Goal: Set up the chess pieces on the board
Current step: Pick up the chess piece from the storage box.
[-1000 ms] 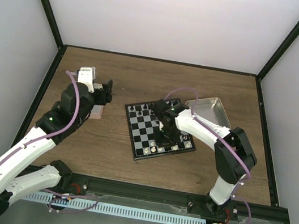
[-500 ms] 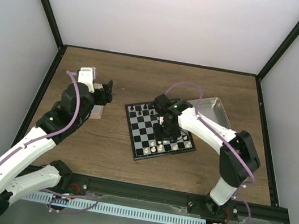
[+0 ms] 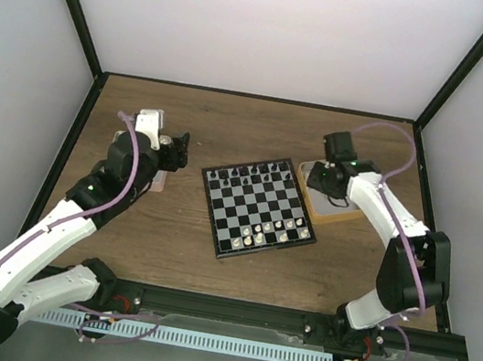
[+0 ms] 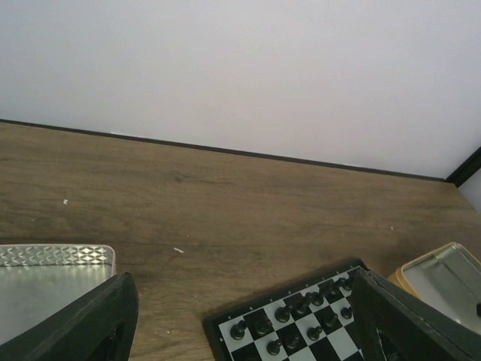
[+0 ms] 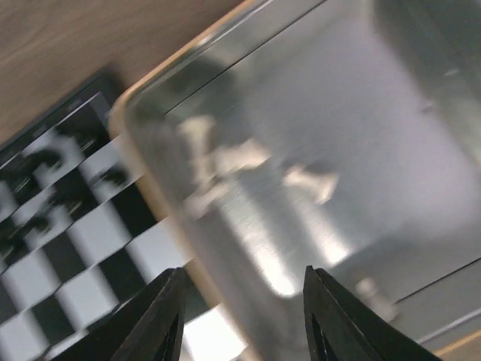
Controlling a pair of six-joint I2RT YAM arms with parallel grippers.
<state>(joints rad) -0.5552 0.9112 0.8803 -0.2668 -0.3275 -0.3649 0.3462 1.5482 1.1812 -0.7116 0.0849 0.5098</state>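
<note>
The board [image 3: 257, 207] lies mid-table with black chessmen along its far rows and several cream-white chess pieces [image 3: 268, 232] on its near rows. My right gripper [image 3: 323, 180] hangs open over the orange-tan tray [image 3: 335, 221]. The right wrist view is blurred: it shows the open right gripper [image 5: 244, 320] with nothing between its fingers, above the tray's shiny floor [image 5: 353, 128], where a few loose cream pieces [image 5: 225, 162] lie. The board [image 5: 68, 233] shows at the left edge there. My left gripper [image 3: 177, 148] is open and empty, left of the board.
A pink-rimmed tray [image 3: 157, 183] sits under the left gripper; its silver inside [image 4: 45, 286] shows in the left wrist view. That view also shows the board's far corner [image 4: 301, 323] and the tan tray [image 4: 443, 282]. Black rails edge the table.
My right arm has left the board's near rows and swung right to the tan tray, its jaws opening on the way. The left arm has shifted slightly.
</note>
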